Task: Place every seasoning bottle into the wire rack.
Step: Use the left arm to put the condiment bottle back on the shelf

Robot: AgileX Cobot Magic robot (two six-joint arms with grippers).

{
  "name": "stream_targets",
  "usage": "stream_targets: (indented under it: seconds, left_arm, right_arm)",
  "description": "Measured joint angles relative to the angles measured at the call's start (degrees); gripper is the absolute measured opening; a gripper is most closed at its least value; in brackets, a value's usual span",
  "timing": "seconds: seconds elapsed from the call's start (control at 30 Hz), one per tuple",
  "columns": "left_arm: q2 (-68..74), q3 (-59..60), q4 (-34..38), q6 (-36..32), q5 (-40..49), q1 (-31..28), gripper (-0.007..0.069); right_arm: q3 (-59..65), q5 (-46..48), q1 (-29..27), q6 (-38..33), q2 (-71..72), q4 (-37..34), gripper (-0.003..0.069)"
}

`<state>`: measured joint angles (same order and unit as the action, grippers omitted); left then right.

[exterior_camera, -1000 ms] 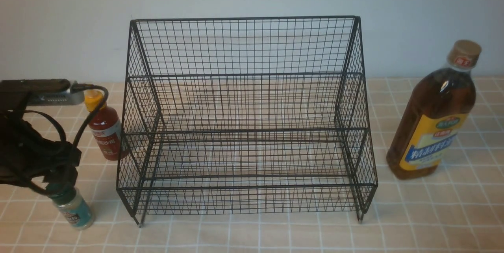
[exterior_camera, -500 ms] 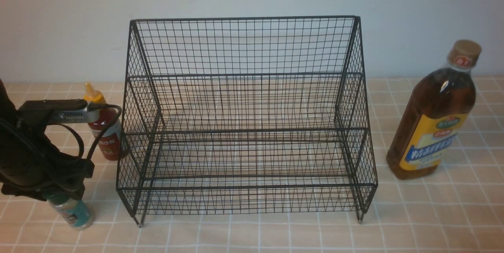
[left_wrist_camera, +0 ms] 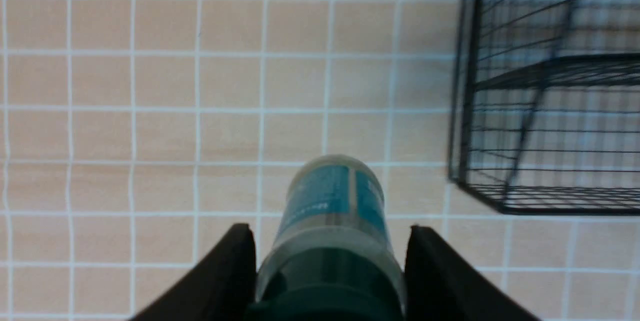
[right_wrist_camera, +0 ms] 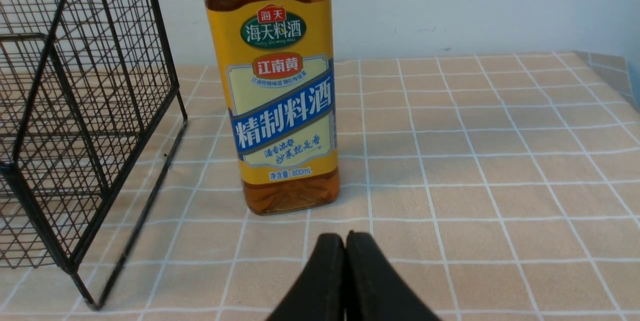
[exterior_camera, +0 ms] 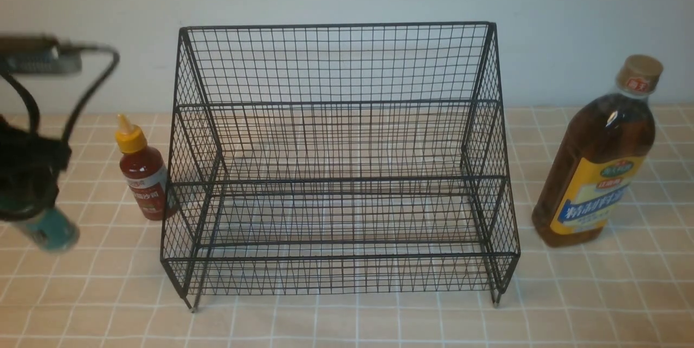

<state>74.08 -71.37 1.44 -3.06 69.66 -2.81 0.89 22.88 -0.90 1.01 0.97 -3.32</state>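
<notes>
My left gripper [left_wrist_camera: 327, 231] is shut on the small teal-labelled shaker [left_wrist_camera: 327, 198] at its dark green cap. In the front view the shaker [exterior_camera: 51, 231] hangs tilted above the table at the far left, under the left gripper [exterior_camera: 35, 212]. The red sauce bottle [exterior_camera: 143, 174] with its yellow nozzle stands against the left side of the black wire rack [exterior_camera: 336, 174], which holds nothing. Right of the rack stands the tall amber bottle [exterior_camera: 596, 158]. My right gripper [right_wrist_camera: 346, 236] is shut and empty, well above the table some way in front of the amber bottle [right_wrist_camera: 280, 86].
The checked tan tablecloth [exterior_camera: 347, 326] covers the table up to a pale wall. The rack's left front corner [left_wrist_camera: 465, 181] lies close beside the held shaker. The rack's right side [right_wrist_camera: 60, 111] stands near the amber bottle. The cloth's edge [right_wrist_camera: 607, 68] shows at the far right.
The left gripper came down over the shaker, shut on its cap, then lifted it off the table, up and leftward. The right arm and the other bottles stayed still.
</notes>
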Motion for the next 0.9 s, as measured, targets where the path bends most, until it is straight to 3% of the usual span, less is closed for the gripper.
stream_targets:
  seconds: [0.2, 0.23, 0.4, 0.6, 0.9]
  left_arm:
    - [-4.84, -0.74, 1.89, 5.02, 0.93, 11.10, 0.0340]
    - [-4.40, -0.74, 1.57, 6.69, 0.31, 15.00, 0.0340]
    - [0.66, -0.74, -1.44, 13.17, -4.49, 22.13, 0.0340]
    - [8.51, -0.74, -3.44, 15.45, -10.86, 23.92, 0.0340]
    - [17.26, -0.74, -3.59, 15.57, -11.70, 24.02, 0.0340]
  right_arm:
    - [0.00, 0.00, 0.00, 0.00, 0.00, 0.00, -0.0010]
    - [0.00, 0.00, 0.00, 0.00, 0.00, 0.00, -0.0010]
    - [0.00, 0.00, 0.00, 0.00, 0.00, 0.00, -0.0010]
    - [0.00, 0.00, 0.00, 0.00, 0.00, 0.00, -0.0010]
    - [0.00, -0.06, 0.00, 0.00, 0.00, 0.00, -0.0010]
